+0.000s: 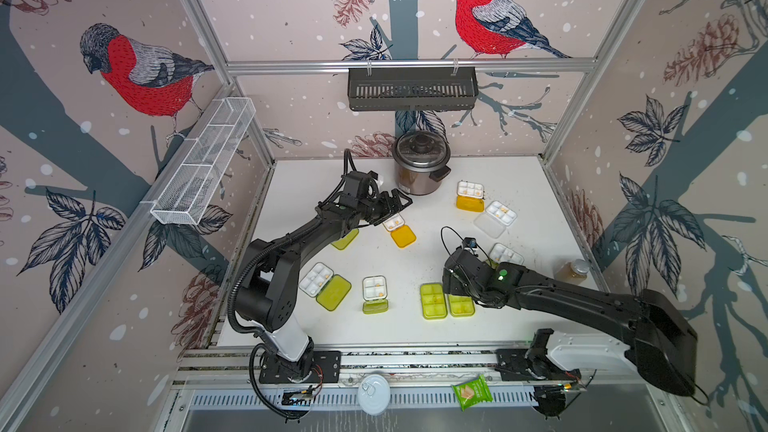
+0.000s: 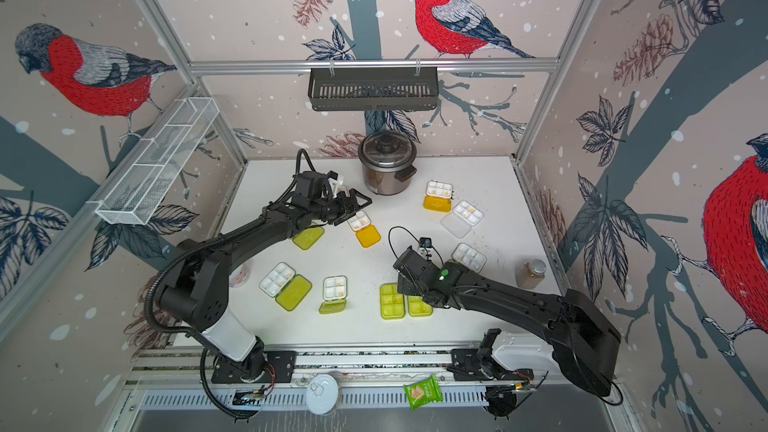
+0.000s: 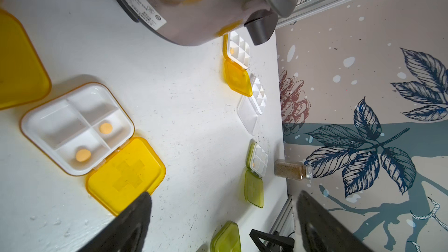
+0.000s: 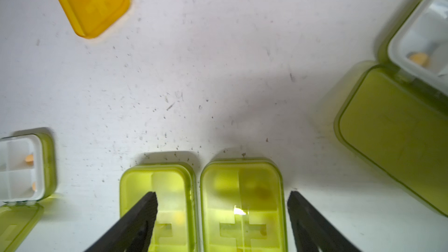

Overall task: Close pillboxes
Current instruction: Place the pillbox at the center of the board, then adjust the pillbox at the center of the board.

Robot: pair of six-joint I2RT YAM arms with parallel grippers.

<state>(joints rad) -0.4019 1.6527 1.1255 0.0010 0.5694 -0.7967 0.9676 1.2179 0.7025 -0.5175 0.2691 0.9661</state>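
Observation:
Several pillboxes lie on the white table [image 1: 436, 251]. Two with lime-green lids, one [image 1: 433, 300] beside the other [image 1: 460, 306], lie shut side by side near the front. My right gripper [image 4: 222, 197] hangs open just above them. One finger is over the left box [image 4: 157, 190], the other finger stands past the outer edge of the right box [image 4: 242, 190]. An open orange-lidded pillbox [image 1: 399, 229] lies under my left gripper [image 1: 400, 204], which is open and holds nothing. More open pillboxes show: green [image 1: 325, 285], green [image 1: 375, 292], orange [image 1: 470, 196], clear [image 1: 495, 218].
A rice cooker [image 1: 420, 168] stands at the back, close to my left gripper. A spice jar [image 1: 573, 270] lies by the right wall. A green snack packet [image 1: 471, 391] and a round can lid [image 1: 374, 393] sit on the front rail.

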